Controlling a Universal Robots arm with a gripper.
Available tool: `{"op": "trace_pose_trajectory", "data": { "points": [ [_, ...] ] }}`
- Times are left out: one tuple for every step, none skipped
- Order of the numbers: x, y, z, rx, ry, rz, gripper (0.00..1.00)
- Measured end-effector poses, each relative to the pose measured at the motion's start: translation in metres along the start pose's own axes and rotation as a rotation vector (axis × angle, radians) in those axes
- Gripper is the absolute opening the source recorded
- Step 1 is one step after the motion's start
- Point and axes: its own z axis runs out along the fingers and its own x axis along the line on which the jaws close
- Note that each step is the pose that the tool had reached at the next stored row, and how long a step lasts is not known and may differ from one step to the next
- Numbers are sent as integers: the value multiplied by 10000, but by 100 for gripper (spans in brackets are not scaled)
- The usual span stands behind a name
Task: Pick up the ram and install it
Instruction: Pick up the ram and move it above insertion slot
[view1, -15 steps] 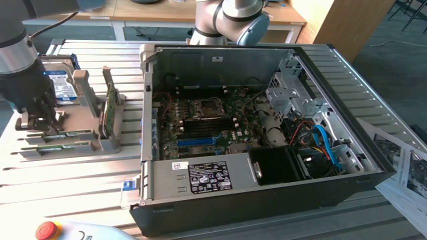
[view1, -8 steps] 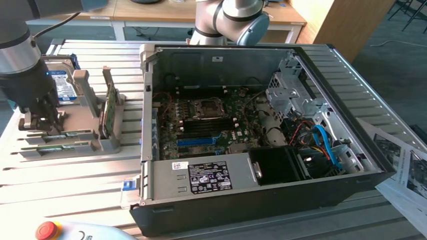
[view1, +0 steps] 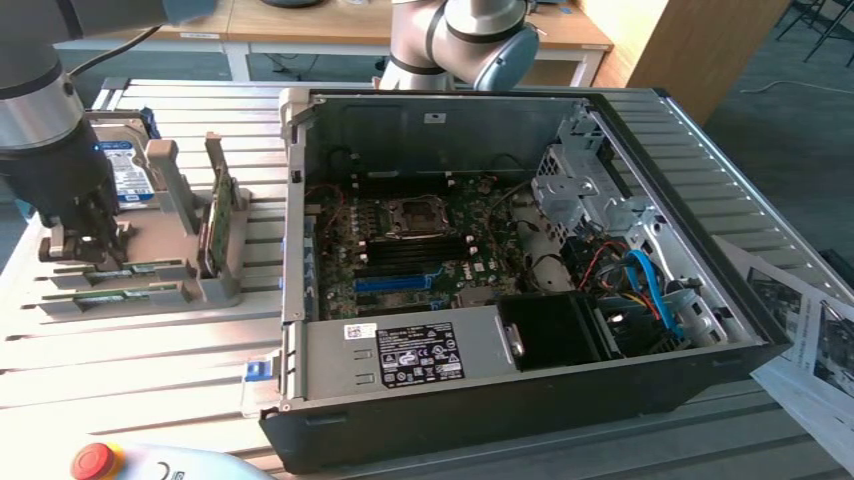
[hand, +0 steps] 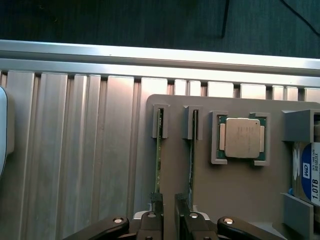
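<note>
Two ram sticks stand on edge in slots of a grey holder (hand: 175, 115): one ram stick (hand: 158, 165) and a second one (hand: 191, 165) beside it. In the exterior view the same rams (view1: 127, 270) sit low in the holder at the exterior view's left. My gripper (hand: 169, 216) hovers just above their near ends. Its fingers (hand: 156, 212) stand apart with a narrow gap, and nothing shows between them. In the exterior view the gripper (view1: 83, 250) hangs over the holder's near end.
A square CPU chip (hand: 242, 137) and a hard drive (hand: 311, 172) share the holder. A green board (view1: 218, 225) stands upright in it. The open PC case (view1: 667, 110), with its motherboard (view1: 400, 250), fills the table's middle. A red stop button (view1: 96, 460) sits at the front.
</note>
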Motion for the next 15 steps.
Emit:
{"op": "trace_pose_trajectory", "data": {
  "points": [
    [1,0,11,0,0,0,24],
    [1,-1,24,1,0,0,24],
    [2,-2,36,0,0,0,24],
    [2,-2,49,0,0,0,24],
    [2,-3,61,0,0,0,24],
    [2,-4,73,0,0,0,24],
    [2,-4,84,0,1,0,24],
    [2,-5,96,0,0,0,24],
    [2,-5,106,0,0,-1,24],
    [3,-6,115,0,1,-1,24],
    [3,-6,123,1,0,0,24],
    [3,-6,130,-1,1,0,24],
    [3,-7,138,0,0,-1,24],
    [3,-7,142,-1,1,-1,24],
    [3,-7,142,-2,2,0,24]
  ]
}}
